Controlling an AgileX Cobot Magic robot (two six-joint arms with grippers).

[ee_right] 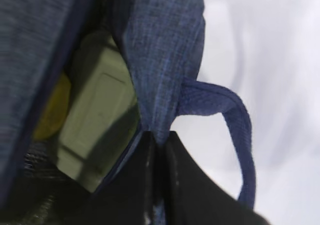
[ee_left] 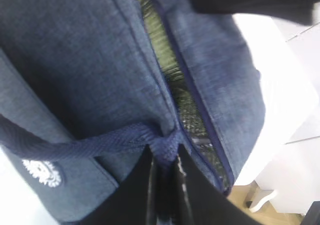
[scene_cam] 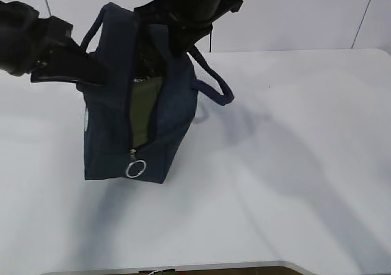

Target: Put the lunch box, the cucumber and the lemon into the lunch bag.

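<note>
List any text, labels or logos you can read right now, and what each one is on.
No readable words or numbers in any view.
Small white emblem on the navy lunch bag: a round crest shape, too blurred to read any lettering.
Lunch box lid: plain, no visible label.

table point(scene_cam: 293, 165): white, fills the scene, near edge rounded at right
wall point(scene_cam: 305, 12): pale, panelled, far behind table

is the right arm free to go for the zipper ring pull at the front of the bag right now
Probably not. The right gripper is shut on the lunch bag's edge fabric at the far end, holding the mouth apart. The ring pull hangs unobstructed at the near end, but reaching it means letting go first.
</note>
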